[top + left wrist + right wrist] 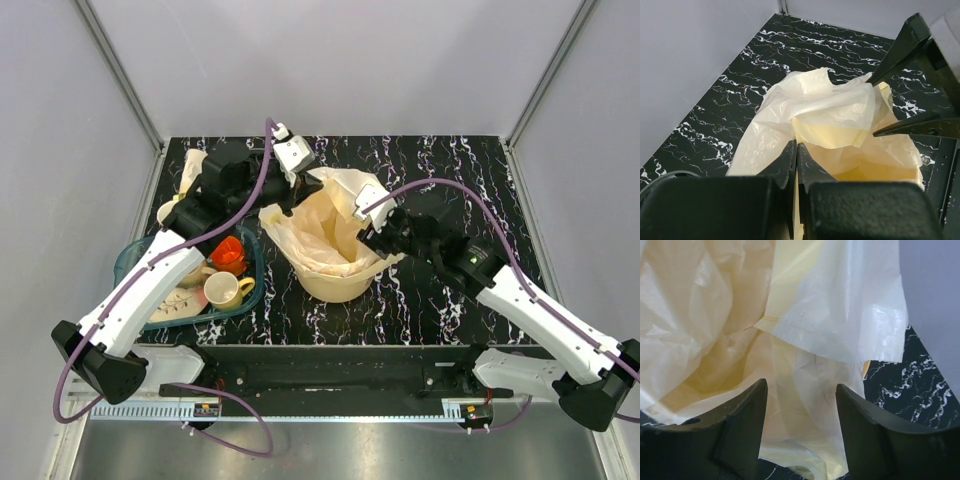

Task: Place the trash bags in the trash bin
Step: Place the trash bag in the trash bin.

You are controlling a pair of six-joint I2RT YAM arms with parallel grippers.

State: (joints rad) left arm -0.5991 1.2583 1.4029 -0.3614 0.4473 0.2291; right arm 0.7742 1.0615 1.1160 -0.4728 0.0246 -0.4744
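The trash bin [338,285], a cream bucket, stands mid-table with a trash bag [315,228] spread over its mouth and hanging down into it. My left gripper [297,192] is at the bin's far left rim, shut on a fold of the bag's film [815,107]; in the left wrist view its jaws [796,150] meet with a sliver of film between them. My right gripper [367,236] is at the right rim, open. In the right wrist view its fingers [801,390] stand on either side of the hanging film [830,305], apart from it.
A teal dish tray [128,258] sits left of the bin, holding a red cup [229,253], a pale mug [224,291] and plates. The black marbled table [450,170] is bounded by grey walls on three sides.
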